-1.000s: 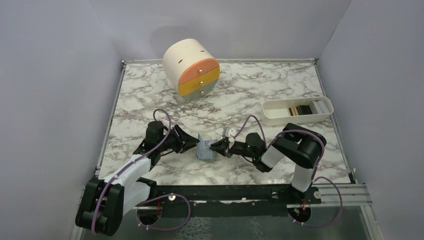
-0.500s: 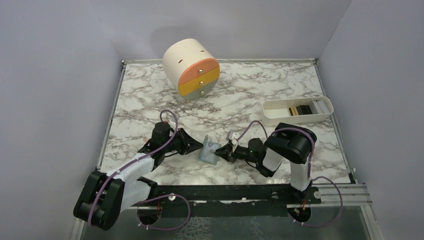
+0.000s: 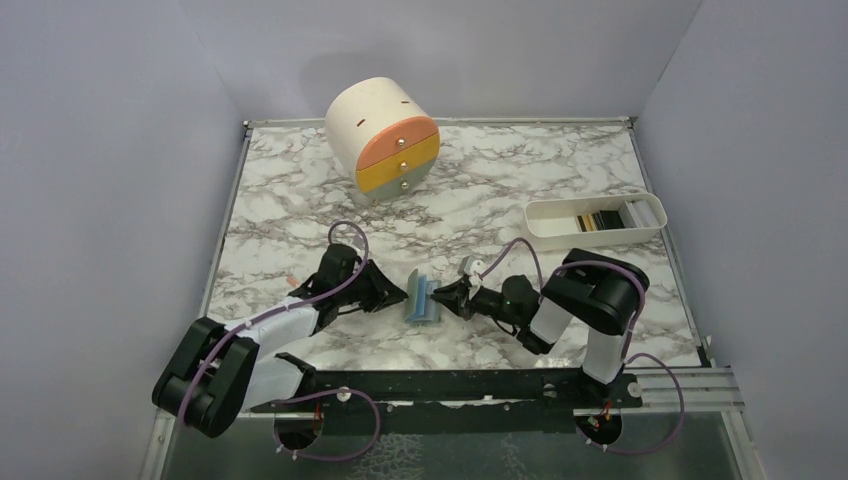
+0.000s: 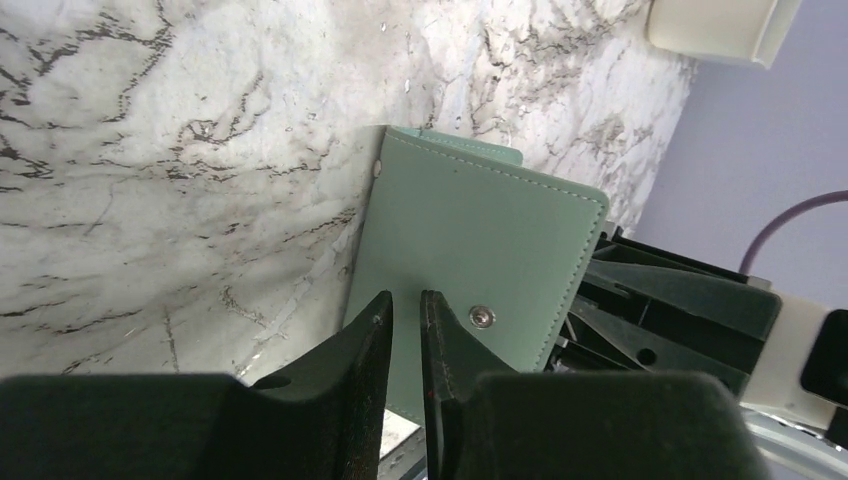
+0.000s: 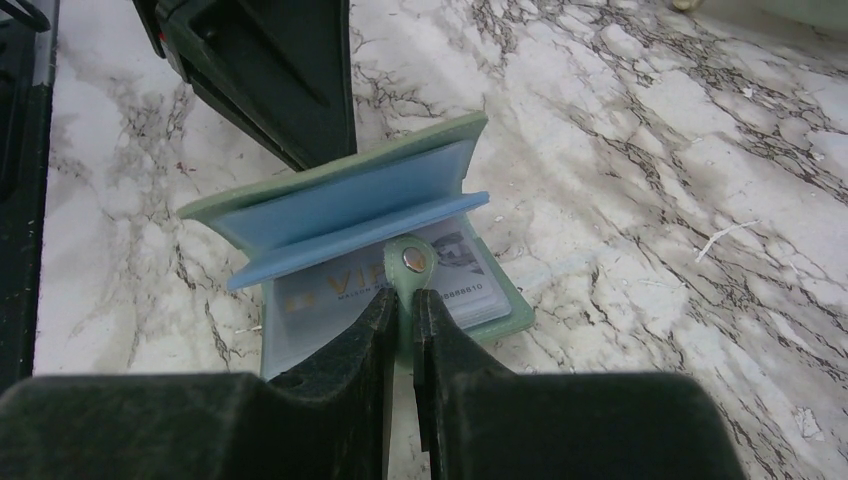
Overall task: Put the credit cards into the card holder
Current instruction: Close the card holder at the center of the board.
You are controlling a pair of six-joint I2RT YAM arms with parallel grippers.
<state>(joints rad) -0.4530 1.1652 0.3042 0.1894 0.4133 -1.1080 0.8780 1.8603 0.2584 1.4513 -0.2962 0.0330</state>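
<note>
Top camera only gives the rough layout. The card holder (image 3: 422, 298) sits close to the near edge of the bench (image 3: 300, 200), roughly midway between the left and right edges. It's propped half open rather than lying flat. The left gripper (image 3: 399, 296) is right at its left side and the right gripper (image 3: 444, 296) right at its right side. From up there I can't tell whether either one is actually gripping anything.

The wrist cams fill that in. The left wrist view shows just the plain sage-green outer cover with two snap studs, nothing of the inside. The left fingers are nearly pressed together, only a sliver of gap and nothing caught between them. Their tips sit right at the cover near the lower stud, but touching or a hair off, can't say.

The right wrist view gets the inside instead. The blue slotted lining is fanned up, and under it there's a pale card (image 5: 380, 292) with gold "VIP" lettering in a clear pocket. The right fingers are squeezed together on the little green snap tab (image 5: 410, 258), with its stud poking out just past the tips.

A couple of things show up only in the top view. More credit cards (image 3: 592, 221), dark and tan, are in the white tray (image 3: 590, 240) near the right edge, well apart from the holder. The cream drawer cylinder (image 3: 383, 140) is at the far edge, left of the middle.
</note>
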